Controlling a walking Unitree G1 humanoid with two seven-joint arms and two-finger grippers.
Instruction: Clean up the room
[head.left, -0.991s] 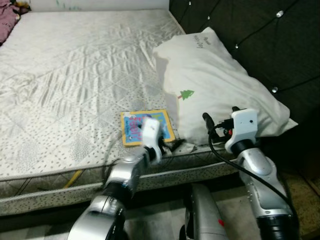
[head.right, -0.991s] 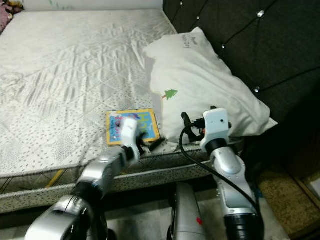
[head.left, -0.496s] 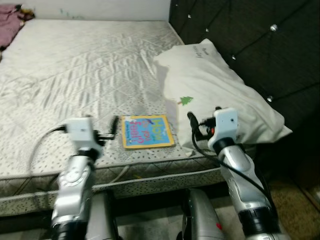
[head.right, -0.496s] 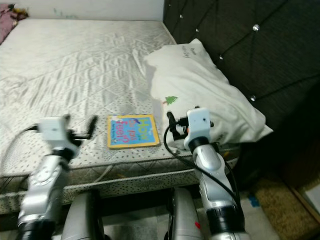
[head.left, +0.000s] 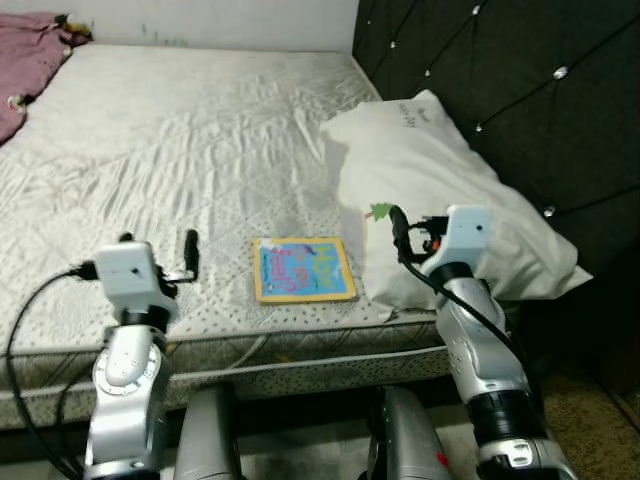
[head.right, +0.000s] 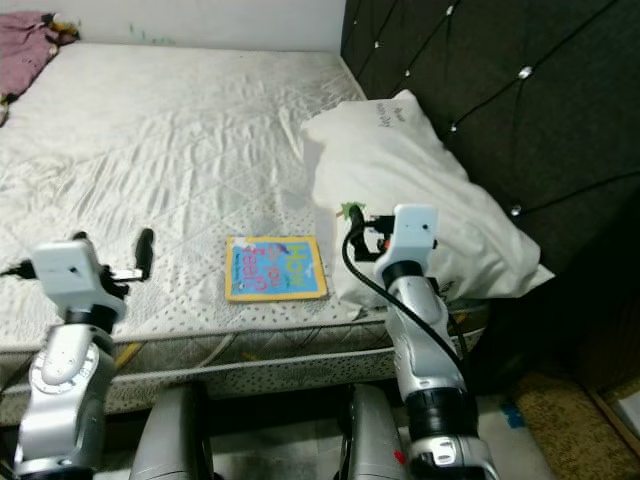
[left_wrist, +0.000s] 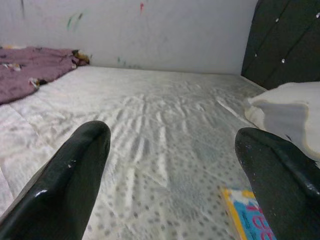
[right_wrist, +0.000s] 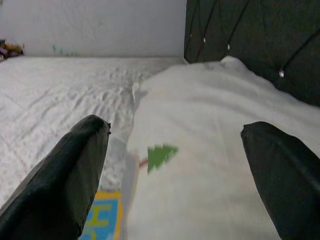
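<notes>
A thin book (head.left: 305, 270) with a yellow border and blue cover lies flat near the front edge of the bed (head.left: 180, 150). My left gripper (head.left: 158, 243) hovers open over the mattress to the left of the book, holding nothing. In the left wrist view the book's corner (left_wrist: 250, 215) sits by one finger (left_wrist: 280, 170). My right gripper (head.left: 415, 226) is open above the front of a white pillow (head.left: 450, 180) that bears a small green tree. The right wrist view shows the pillow (right_wrist: 210, 150) between its fingertips (right_wrist: 65, 180).
A dark tufted headboard (head.left: 500, 70) rises behind the pillow on the right. A purple cloth (head.left: 30, 55) lies crumpled at the bed's far left corner. The mattress edge (head.left: 300, 350) runs just in front of my arms.
My left gripper has left the book's near edge and swung to the left, now clear of it. The right gripper stays by the pillow. The camera has shifted.
</notes>
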